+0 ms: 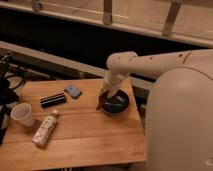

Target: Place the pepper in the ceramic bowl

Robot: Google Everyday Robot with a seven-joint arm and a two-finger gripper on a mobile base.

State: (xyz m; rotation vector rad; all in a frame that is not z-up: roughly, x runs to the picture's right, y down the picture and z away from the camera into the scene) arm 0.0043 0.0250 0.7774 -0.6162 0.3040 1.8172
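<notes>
My gripper (104, 93) hangs from the white arm at the left rim of the ceramic bowl (116, 103), a round shallow black bowl on the right part of the wooden table (80, 135). It is shut on the pepper (101, 101), a slender dark red pepper that hangs point down, its tip just left of the bowl's rim. Part of the bowl is hidden behind the gripper and the pepper.
A white paper cup (22, 114) stands at the table's left edge. A white bottle (44, 129) lies beside it. A black bar (53, 100) and a small blue-grey block (73, 91) lie at the back left. My white body fills the right side.
</notes>
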